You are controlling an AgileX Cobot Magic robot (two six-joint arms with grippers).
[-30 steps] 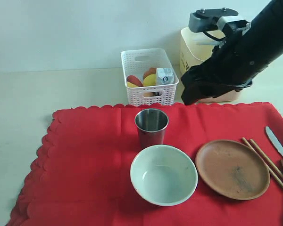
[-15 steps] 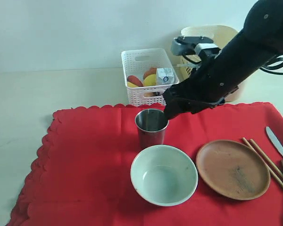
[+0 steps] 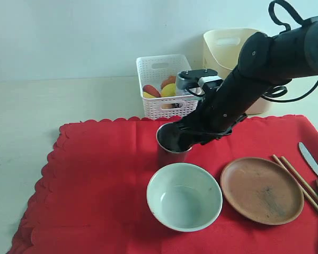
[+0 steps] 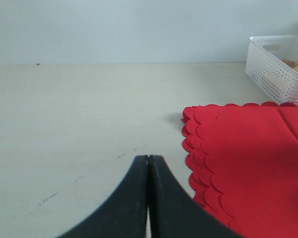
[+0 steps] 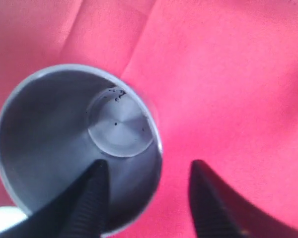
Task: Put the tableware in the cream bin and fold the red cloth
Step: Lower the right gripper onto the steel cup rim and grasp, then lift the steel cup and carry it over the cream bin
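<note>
While the small steel cup (image 5: 49, 129) stands on the red cloth (image 3: 106, 174) near its basket-side edge, just beside the bowl (image 3: 184, 196), my right gripper (image 5: 146, 168) sits open astride its rim, one finger inside, and my left gripper (image 4: 149, 168) is closed, empty.

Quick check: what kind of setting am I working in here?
Probably a lab tabletop staged as a dining setup: a plain pale table against a bare wall, a red cloth laid with bowl and plate, and a white basket behind.
</note>
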